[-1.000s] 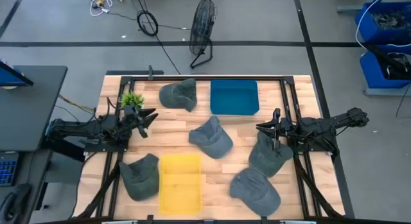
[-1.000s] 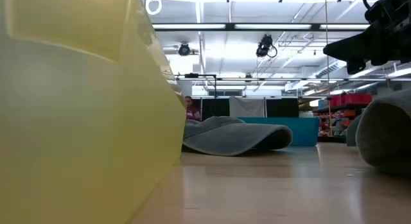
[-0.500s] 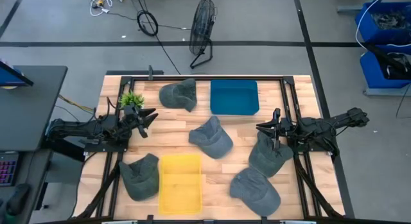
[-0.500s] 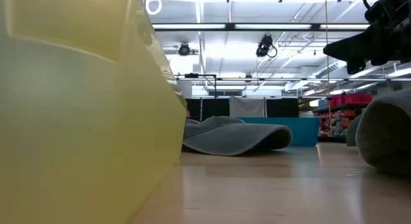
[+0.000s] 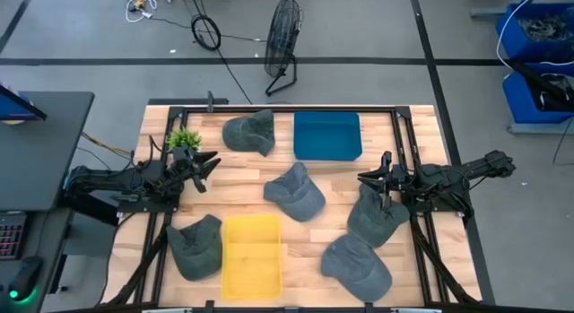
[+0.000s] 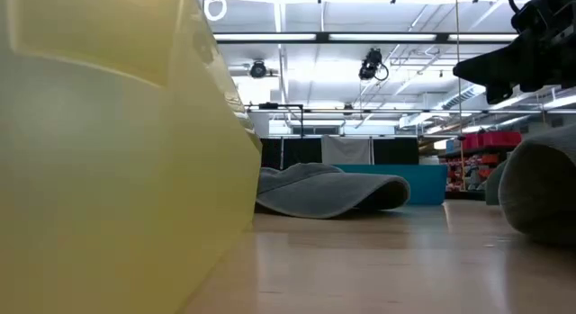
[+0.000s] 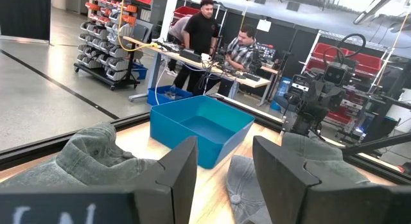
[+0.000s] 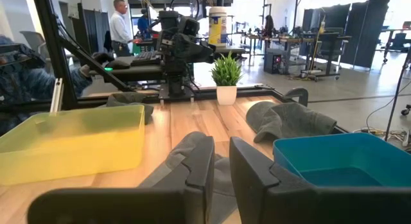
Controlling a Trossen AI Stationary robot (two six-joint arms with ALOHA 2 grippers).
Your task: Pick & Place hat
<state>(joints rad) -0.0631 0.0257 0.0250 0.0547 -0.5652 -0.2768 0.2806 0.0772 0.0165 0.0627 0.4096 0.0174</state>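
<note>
- Nothing has been picked up yet, as far as can be judged: five grey hats are seen lying on the bench point(image 5: 242, 183), and both bins look empty.
- Nearest the front edge, a hat point(image 5: 356, 265) lies at the right, and another hat point(image 5: 196, 246) lies at the left, just beside the yellow bin point(image 5: 252, 256).
- The yellow bin is seen with no hat inside; in the low view its wall point(image 6: 108, 161) fills the left of the picture.
- A little farther in, a hat point(image 5: 375, 214) lies directly under the right tool point(image 5: 373, 178), whose fingers are parted with nothing between them; whether hat and tool touch cannot be told.
- That hat is judged the likeliest first pick, since the right tool is held above it already.
- In mid-bench, a hat point(image 5: 295, 190) lies alone, well apart from both tools.
- The left tool point(image 5: 208, 160) hangs over bare wood at the left side, its fingers parted and empty, near a small potted plant point(image 5: 184, 137).
- At the far edge, a hat point(image 5: 249, 132) lies just beside the blue bin point(image 5: 327, 135), which also holds nothing.
- Which bin is meant for the hats cannot be told from the task line.
- All of the work is left: a grasp, a lift, a carry and a release for each hat.
</note>
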